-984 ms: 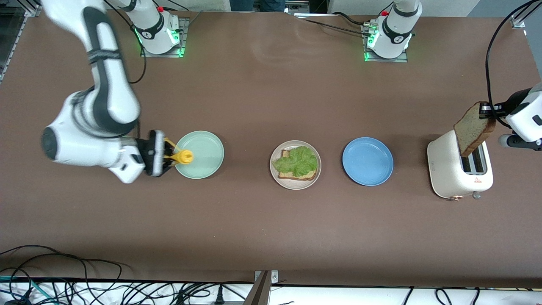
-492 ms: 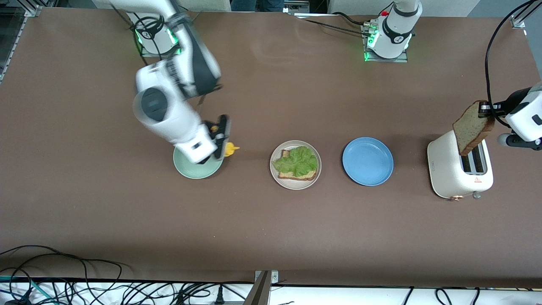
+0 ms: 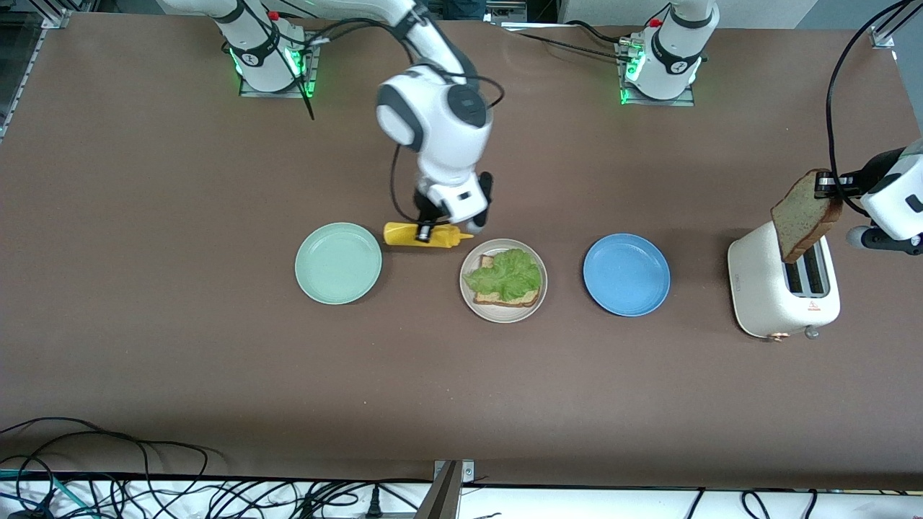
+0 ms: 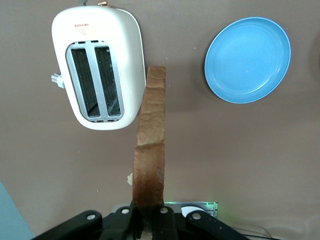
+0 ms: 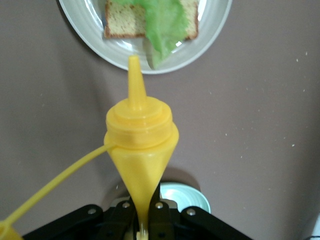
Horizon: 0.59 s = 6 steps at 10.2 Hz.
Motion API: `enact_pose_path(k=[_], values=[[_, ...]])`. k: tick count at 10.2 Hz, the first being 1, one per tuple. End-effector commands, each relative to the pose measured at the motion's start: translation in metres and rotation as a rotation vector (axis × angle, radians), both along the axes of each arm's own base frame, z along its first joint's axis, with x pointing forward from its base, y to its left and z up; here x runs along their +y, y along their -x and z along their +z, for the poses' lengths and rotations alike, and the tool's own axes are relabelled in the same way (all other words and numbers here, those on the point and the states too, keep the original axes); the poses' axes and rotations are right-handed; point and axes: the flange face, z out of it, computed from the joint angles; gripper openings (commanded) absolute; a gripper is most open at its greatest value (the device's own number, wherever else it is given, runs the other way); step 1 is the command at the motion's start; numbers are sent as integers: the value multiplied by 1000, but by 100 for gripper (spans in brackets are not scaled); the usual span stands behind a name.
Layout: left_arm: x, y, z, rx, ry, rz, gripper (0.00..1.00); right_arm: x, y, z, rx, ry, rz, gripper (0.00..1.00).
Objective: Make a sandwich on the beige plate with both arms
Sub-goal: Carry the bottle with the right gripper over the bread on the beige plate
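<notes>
the beige plate [image 3: 502, 311] sits in the middle of the brown worktop [image 3: 461, 389], carrying the sandwich so far: one bread slice [image 3: 497, 294] with a frilly lettuce leaf [image 3: 506, 275] lying on top. toward the right arm's end of the worktop, near the beige plate, lies a pale mint-green plate [image 3: 337, 262]; toward the left arm's end lies a blue plate [image 3: 626, 274], and past that, well apart from it, a white two-slot toaster [image 3: 782, 292]. the right gripper [image 3: 433, 232] hangs over the bare worktop between the mint-green plate and the beige plate, clamped on a yellow squeeze bottle [image 3: 422, 234] that is held sideways, its nozzle pointing at the beige plate's rim; in the right wrist view the bottle [image 5: 141, 145] tapers to its nozzle just short of the plate [image 5: 120, 47], and its cap strap [image 5: 55, 182] trails off to one side with the cap off the nozzle. the left gripper [image 3: 829, 187] is over the toaster, pinched on a second slice of bread [image 3: 804, 216] by its edge, the slice hanging tilted above the slots; the left wrist view shows this slice [image 4: 150, 145] edge-on beside the toaster [image 4: 97, 67], with the blue plate [image 4: 247, 60] farther off. black cables [image 3: 180, 490] run along the worktop's edge nearest the front camera.
</notes>
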Motion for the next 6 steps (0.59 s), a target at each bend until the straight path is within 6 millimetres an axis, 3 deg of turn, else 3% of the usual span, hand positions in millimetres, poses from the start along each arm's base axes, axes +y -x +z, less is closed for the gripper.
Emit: enact_pose_path(k=[1, 3, 6], values=[[-2, 1, 7, 4, 17, 11, 0, 32, 13, -25, -127, 161, 57, 0], [-2, 2, 7, 4, 17, 11, 0, 48, 26, -43, -209, 260, 87, 0], [-2, 2, 7, 4, 17, 11, 0, 53, 27, -66, -226, 274, 87, 0]])
